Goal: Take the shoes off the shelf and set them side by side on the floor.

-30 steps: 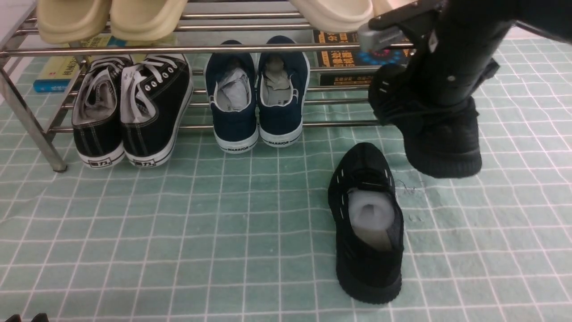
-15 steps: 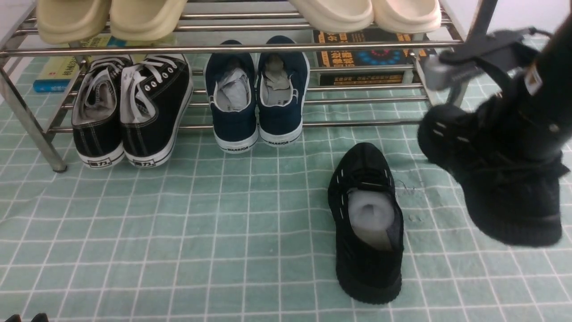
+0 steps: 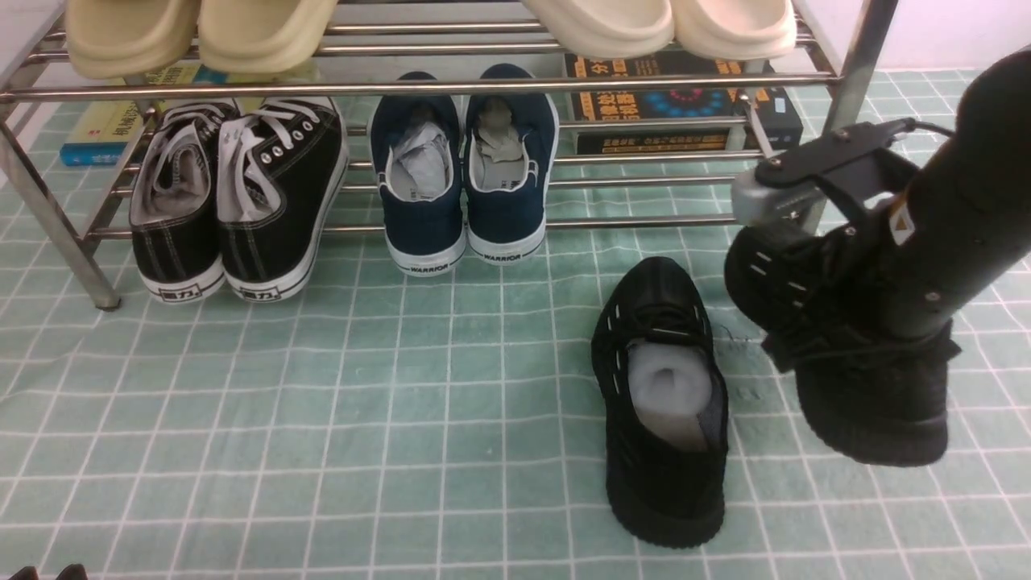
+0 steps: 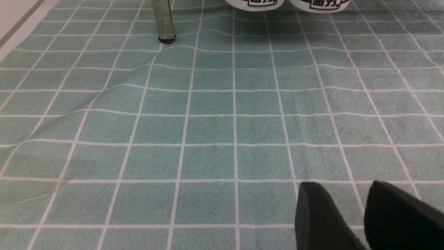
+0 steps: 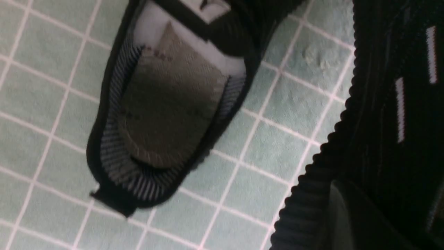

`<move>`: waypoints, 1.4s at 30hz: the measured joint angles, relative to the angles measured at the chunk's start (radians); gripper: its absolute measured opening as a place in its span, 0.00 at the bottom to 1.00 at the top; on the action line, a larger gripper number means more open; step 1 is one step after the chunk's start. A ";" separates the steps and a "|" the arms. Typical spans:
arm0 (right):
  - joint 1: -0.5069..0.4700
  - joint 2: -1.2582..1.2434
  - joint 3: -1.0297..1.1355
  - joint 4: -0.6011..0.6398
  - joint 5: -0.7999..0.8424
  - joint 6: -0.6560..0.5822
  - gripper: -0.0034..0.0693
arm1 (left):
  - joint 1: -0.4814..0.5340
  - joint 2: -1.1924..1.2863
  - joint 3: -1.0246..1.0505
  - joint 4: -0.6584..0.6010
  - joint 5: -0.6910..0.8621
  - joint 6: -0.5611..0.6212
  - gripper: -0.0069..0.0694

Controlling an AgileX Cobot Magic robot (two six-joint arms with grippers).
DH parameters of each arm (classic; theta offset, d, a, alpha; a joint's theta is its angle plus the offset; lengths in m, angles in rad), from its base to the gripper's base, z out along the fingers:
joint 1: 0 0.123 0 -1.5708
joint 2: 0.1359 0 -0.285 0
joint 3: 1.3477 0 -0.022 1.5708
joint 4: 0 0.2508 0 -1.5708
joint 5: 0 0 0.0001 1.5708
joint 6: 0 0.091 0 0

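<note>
- The first shoe (image 3: 660, 403) is already lying on the floor (image 3: 322, 403), off the shelf (image 3: 483, 84).
- The right gripper (image 3: 866, 322) is pinching the second shoe (image 3: 870, 403) by its top. Its jaws are pressed together on the shoe's side wall, one inside and one outside.
- The second shoe seems to be hanging just off the floor, right under this gripper.
- The first shoe is sitting just to this gripper's left, near the held shoe but not touching it.
- The left gripper (image 4: 341, 194) is waiting low over bare floor, fingers a little apart, holding nothing.
- I think the job is nearly finished. The second shoe needs setting down beside the first, then letting go.
</note>
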 joint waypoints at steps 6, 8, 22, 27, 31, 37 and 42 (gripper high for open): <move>0.000 0.070 0.000 -0.036 -0.039 0.006 0.07 | 0.000 0.000 0.000 0.000 0.000 0.000 0.41; 0.000 0.099 0.000 -0.047 -0.046 0.025 0.07 | 0.000 0.000 0.000 0.000 0.000 0.000 0.41; 0.001 0.207 0.000 0.020 -0.062 0.151 0.12 | 0.000 0.000 0.000 0.000 0.000 0.000 0.41; 0.000 0.207 -0.005 0.105 -0.054 0.145 0.27 | 0.000 0.000 0.000 0.000 0.000 0.000 0.41; 0.000 0.207 -0.068 0.185 0.054 0.073 0.42 | 0.000 0.000 0.000 0.000 0.000 0.000 0.41; 0.000 0.207 -0.211 0.221 0.205 0.002 0.49 | 0.000 0.000 0.000 0.000 0.000 0.000 0.41; 0.000 0.153 -0.260 0.200 0.213 -0.026 0.45 | 0.000 0.000 0.000 0.000 0.000 0.000 0.41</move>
